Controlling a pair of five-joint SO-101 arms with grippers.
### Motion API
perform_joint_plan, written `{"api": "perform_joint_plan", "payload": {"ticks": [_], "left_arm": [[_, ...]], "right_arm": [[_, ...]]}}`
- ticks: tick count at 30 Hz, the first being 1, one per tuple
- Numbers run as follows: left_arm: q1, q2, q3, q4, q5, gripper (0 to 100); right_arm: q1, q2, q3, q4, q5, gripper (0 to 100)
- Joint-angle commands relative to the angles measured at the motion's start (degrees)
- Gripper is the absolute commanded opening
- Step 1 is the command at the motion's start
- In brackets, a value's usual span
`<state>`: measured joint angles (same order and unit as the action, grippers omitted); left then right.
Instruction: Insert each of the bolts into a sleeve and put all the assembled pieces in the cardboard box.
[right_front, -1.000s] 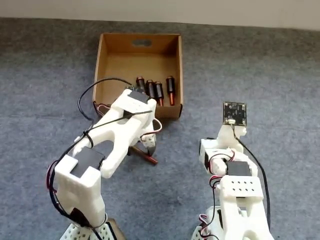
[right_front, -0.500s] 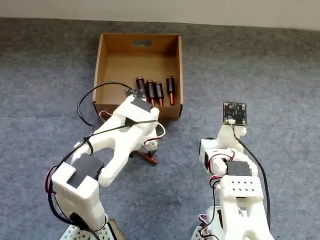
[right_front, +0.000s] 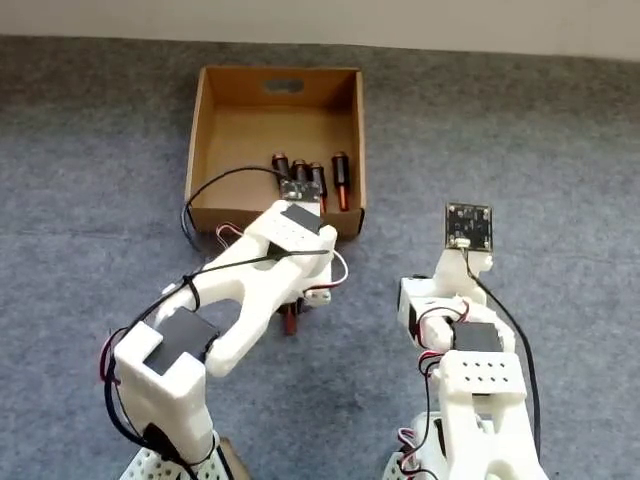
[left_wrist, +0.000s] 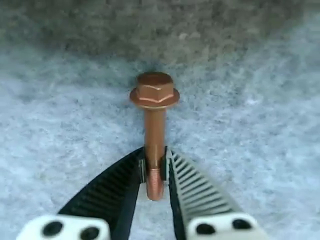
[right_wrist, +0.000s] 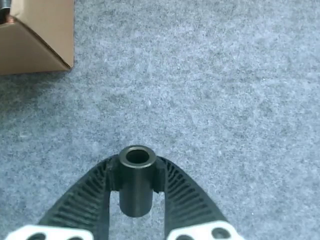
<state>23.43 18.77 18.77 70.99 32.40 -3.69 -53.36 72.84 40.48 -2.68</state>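
Observation:
My left gripper (left_wrist: 155, 167) is shut on the threaded shank of a copper bolt (left_wrist: 154, 120), whose hex head points away from the wrist, over the grey carpet. From above, the left arm (right_front: 270, 270) leans just in front of the cardboard box (right_front: 203, 130), with the bolt (right_front: 291, 319) peeking out below it. My right gripper (right_wrist: 136, 172) is shut on a black sleeve (right_wrist: 136, 175), its open bore facing up toward the wrist camera. Several assembled pieces (right_front: 312, 178) lie side by side inside the box near its front wall. The right arm (right_front: 462, 330) stands to the right of the box.
Grey carpet covers the whole table. A corner of the cardboard box (right_wrist: 35, 40) is visible in the right wrist view, far from the sleeve. Open carpet lies between the two arms and to the right of the box.
The left arm has dipped a little and shut its gripper on the bolt, which turned from lying aslant on the carpet to pointing down under the wrist. The right arm has not moved.

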Motion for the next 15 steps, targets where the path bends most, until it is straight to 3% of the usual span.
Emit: {"api": "perform_joint_plan", "payload": {"ticks": [1,7,11,15], "left_arm": [[-1.0,-0.6,1.1,1.5,-10.5,1],[-1.5,-0.7,1.5,6.1,-21.0,1],[-0.7,-1.1,2.7,2.3,-21.7,1],[-0.6,-7.5,9.8,-6.5,-21.5,1]], "right_arm": [[0.7,-1.4,-0.4,-0.9,-0.4,0.5],[0.7,-1.4,-0.6,-0.9,-0.3,0.5],[0.7,-1.4,-0.4,-0.9,-0.2,0.5],[0.7,-1.4,-0.5,-0.9,-0.2,0.5]]}}
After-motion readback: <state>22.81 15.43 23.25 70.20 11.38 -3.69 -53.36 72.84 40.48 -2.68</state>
